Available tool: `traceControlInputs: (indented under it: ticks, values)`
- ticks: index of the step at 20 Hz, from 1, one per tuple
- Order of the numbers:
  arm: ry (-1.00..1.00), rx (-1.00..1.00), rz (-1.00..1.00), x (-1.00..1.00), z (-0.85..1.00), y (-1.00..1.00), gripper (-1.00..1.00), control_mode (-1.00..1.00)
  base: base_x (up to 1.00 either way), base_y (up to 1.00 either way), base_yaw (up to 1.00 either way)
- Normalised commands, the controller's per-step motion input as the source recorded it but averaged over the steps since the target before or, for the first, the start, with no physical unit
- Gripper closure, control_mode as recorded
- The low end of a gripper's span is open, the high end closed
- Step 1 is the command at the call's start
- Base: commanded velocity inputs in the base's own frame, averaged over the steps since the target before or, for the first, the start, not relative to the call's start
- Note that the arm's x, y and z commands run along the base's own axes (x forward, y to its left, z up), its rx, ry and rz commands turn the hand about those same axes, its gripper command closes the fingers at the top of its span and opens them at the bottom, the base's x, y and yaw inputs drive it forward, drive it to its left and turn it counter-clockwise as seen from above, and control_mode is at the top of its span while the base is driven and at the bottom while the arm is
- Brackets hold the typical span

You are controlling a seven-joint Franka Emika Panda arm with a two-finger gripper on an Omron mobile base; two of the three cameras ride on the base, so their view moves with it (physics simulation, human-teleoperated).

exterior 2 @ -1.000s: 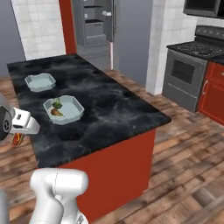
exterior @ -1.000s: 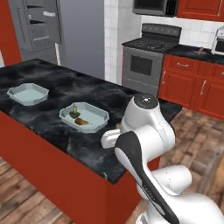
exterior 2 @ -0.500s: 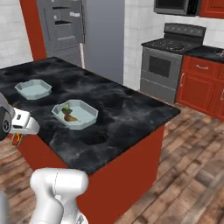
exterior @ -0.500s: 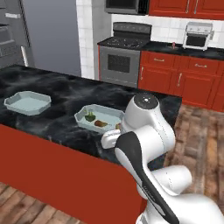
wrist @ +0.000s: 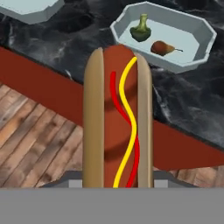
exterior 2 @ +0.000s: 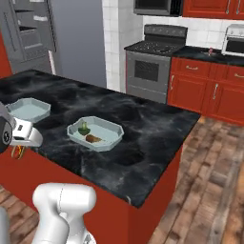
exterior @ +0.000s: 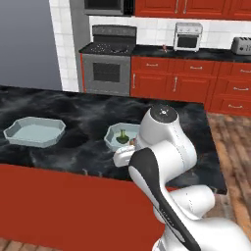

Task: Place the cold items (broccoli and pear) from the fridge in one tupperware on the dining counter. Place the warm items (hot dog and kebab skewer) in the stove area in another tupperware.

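Raised above counter height near the counter's edge, the gripper (exterior 2: 18,151) is clamped on the hot dog (wrist: 117,118), whose bun and sauce stripes show plainly from the hand camera. Beyond it on the black marble dining counter (exterior 2: 143,143) sits a tupperware (wrist: 164,37) holding broccoli (wrist: 141,28) and pear (wrist: 162,47); the base cameras add the second tupperware (exterior: 34,131) lying well apart, and the stove (exterior: 109,66).

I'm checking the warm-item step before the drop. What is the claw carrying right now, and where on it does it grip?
The claw holds the hot dog, gripped at its near end; the fingertips themselves are hidden behind the bun.
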Motion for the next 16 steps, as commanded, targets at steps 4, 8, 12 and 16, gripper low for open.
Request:
traceControlInputs:
  ticks: [4,8,12,16]
  values:
    - [0.00,0.00,0.00,0.00,0.00,0.00,1.00,1.00,0.20,1.00,-0.43]
    - [0.00,0.00,0.00,0.00,0.00,0.00,1.00,1.00,0.35,1.00,-0.44]
    - [0.00,0.00,0.00,0.00,0.00,0.00,1.00,1.00,0.08,1.00,-0.35]
    - [0.00,0.00,0.00,0.00,0.00,0.00,1.00,1.00,0.36,1.00,-0.37]
